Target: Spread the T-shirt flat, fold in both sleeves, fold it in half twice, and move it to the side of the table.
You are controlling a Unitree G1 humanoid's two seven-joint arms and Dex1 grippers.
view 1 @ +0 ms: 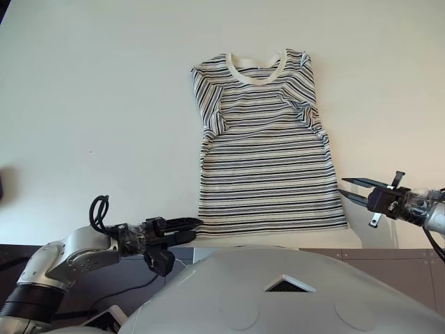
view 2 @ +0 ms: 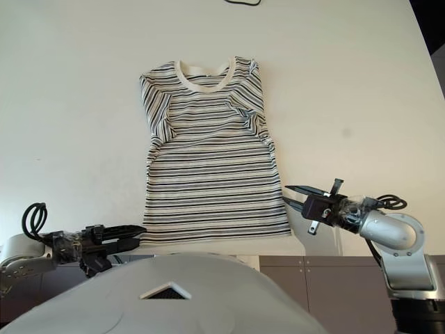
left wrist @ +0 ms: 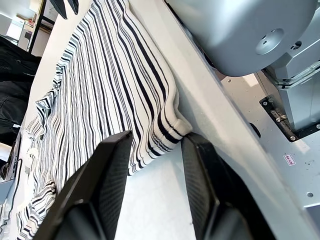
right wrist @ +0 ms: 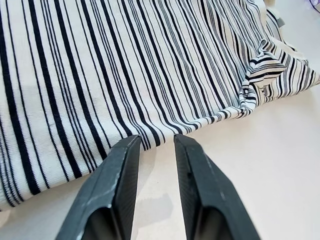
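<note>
A striped T-shirt (view 1: 268,153) lies on the white table (view 1: 97,118), collar away from me, both sleeves folded in over the body. My left gripper (view 1: 192,226) is open at the shirt's near left hem corner (left wrist: 170,131), level with the table edge. My right gripper (view 1: 345,188) is open just right of the shirt's lower right edge (right wrist: 150,135), its fingers (right wrist: 122,170) pointing at the fabric. Neither gripper holds cloth.
The table's near edge (view 1: 327,243) runs just below the shirt's hem. Wide bare table surface lies to the left (view 1: 83,139) and to the right (view 2: 361,90) of the shirt. A dark cable (view 2: 243,3) lies at the far edge.
</note>
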